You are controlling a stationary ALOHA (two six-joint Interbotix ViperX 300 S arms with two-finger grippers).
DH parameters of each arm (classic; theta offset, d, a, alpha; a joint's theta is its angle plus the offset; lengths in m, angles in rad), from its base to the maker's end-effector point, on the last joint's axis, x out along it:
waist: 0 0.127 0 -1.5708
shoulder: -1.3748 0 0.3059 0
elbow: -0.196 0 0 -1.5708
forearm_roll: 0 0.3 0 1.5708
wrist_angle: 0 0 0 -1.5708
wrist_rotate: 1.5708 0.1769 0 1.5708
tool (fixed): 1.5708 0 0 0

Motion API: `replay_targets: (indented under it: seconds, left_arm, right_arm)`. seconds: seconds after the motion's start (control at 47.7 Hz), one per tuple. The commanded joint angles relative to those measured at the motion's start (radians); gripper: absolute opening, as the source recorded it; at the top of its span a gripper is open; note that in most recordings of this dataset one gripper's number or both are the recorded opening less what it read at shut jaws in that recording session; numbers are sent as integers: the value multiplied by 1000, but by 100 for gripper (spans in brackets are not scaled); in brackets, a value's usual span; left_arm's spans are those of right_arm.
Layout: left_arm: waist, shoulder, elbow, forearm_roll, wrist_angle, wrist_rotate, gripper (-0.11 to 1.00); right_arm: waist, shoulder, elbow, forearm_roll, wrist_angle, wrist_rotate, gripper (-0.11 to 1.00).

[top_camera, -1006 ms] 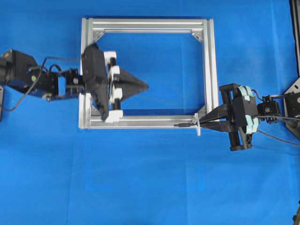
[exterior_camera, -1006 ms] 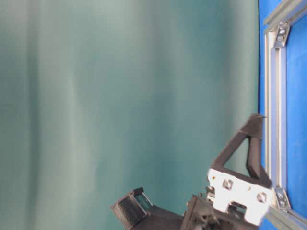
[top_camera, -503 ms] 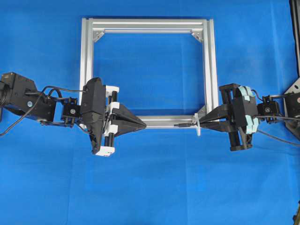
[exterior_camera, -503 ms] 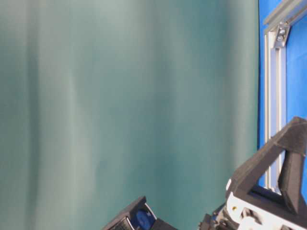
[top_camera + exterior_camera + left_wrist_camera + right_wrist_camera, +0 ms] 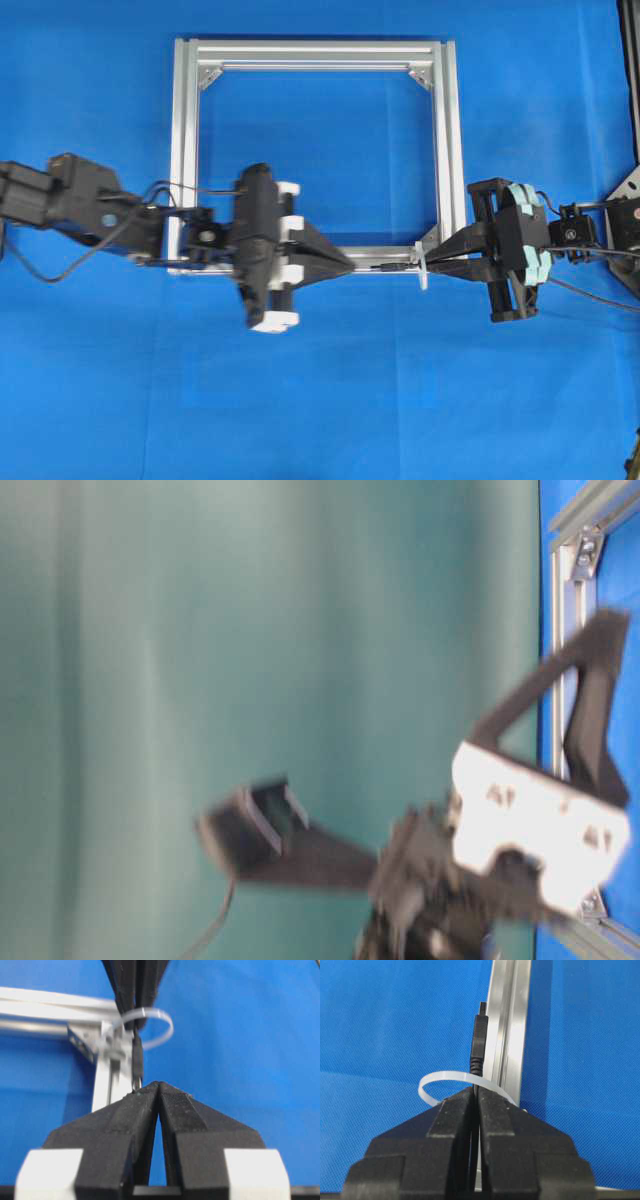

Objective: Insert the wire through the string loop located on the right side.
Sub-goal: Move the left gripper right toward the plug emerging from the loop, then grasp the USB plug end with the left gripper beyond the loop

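Between right pincer [image 5: 474, 1097] tips, wire [image 5: 478, 1040].

This looks like a robotics lab bench. A plain blue cloth [image 5: 320, 400] covers the whole work surface under both sets of jaws, a bare square aluminium frame [image 5: 445, 140] lies flat between them, and a smooth teal backdrop curtain [image 5: 250, 630] hangs behind, with loose arm cabling in sight.

Left pincer [image 5: 350, 268] closed nr plug, right pincer [image 5: 428, 262] gripping wire [image 5: 392, 267] thru string loop [image 5: 421, 266], frame [image 5: 446, 150]
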Motion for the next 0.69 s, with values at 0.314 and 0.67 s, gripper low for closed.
replay_targets:
  seconds: [0.314, 0.67]
  left_arm:
    - [35, 80, -236, 6, 147, 5, 2]
    - [26, 75, -225, 9, 146, 8, 2]
  right_arm:
    - [-3, -6, -18, -2, -9, -2, -4]
    - [-2, -6, -18, -3, -11, -2, -4]
